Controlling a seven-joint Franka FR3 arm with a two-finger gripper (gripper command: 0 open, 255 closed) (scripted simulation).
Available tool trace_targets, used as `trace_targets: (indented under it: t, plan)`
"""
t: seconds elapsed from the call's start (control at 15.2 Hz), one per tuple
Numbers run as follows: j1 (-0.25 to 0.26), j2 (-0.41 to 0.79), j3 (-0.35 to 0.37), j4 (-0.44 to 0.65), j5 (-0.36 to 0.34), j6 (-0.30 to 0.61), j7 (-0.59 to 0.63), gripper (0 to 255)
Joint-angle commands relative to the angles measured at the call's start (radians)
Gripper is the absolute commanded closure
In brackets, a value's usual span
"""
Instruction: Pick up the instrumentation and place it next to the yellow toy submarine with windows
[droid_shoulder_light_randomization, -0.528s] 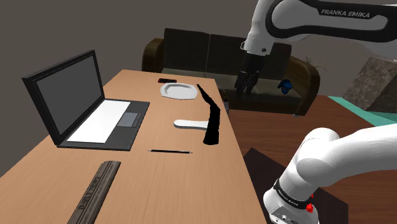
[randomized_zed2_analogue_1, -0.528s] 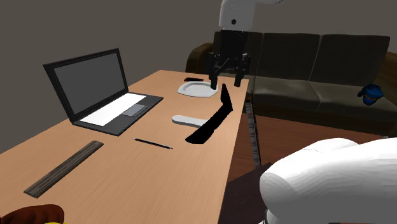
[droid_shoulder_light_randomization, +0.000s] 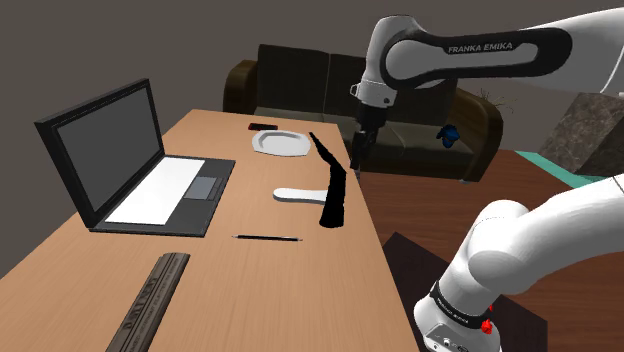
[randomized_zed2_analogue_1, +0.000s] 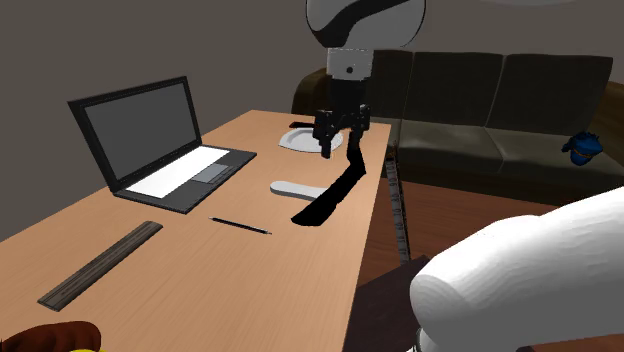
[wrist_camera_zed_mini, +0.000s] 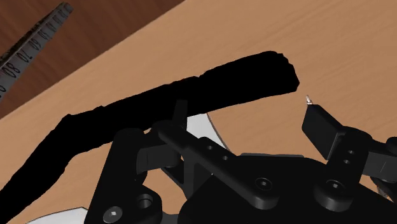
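Note:
A black, bent, slender object (droid_shoulder_light_randomization: 335, 195) lies on the wooden table (droid_shoulder_light_randomization: 250, 280) near its edge, its far end pointing toward the sofa. My gripper (droid_shoulder_light_randomization: 356, 155) hangs open just beside that far end, not touching it. From the second exterior view the open gripper (randomized_zed2_analogue_1: 340, 142) sits right over the black object's (randomized_zed2_analogue_1: 335, 190) far end. In the wrist view the black object (wrist_camera_zed_mini: 191, 95) runs past one finger (wrist_camera_zed_mini: 172, 124) of the gripper (wrist_camera_zed_mini: 245, 124), and nothing is clasped. A sliver of yellow (randomized_zed2_analogue_1: 88, 349) shows at the second exterior view's bottom left corner.
On the table are an open laptop (droid_shoulder_light_randomization: 150, 170), a white plate (droid_shoulder_light_randomization: 280, 142), a flat white item (droid_shoulder_light_randomization: 298, 194), a thin pen (droid_shoulder_light_randomization: 266, 238) and a dark ruler-like bar (droid_shoulder_light_randomization: 150, 300). A dark sofa (droid_shoulder_light_randomization: 300, 85) stands behind, with a blue thing (droid_shoulder_light_randomization: 449, 135) on it.
The arm has swung in from over the sofa toward the table. The gripper has dropped lower and turned, and now sits next to the black object's far end.

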Motion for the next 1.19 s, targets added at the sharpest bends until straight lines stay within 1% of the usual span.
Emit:
trace_targets:
  t: [0.0, 0.4, 0.86, 0.92, 1.12]
  plan:
    - [0.015, 0.061, -0.007, -0.003, -0.014, 0.069, -0.060, 0]
    - [0.056, 0.264, -0.015, 0.021, -0.044, 0.262, -0.221, 0]
    - [0.095, 0.516, -0.006, 0.101, -0.074, 0.456, -0.389, 0]
    - [0.098, 0.541, -0.004, 0.112, -0.077, 0.473, -0.404, 0]
    - [0.097, 0.565, -0.004, 0.095, -0.077, 0.514, -0.404, 0]
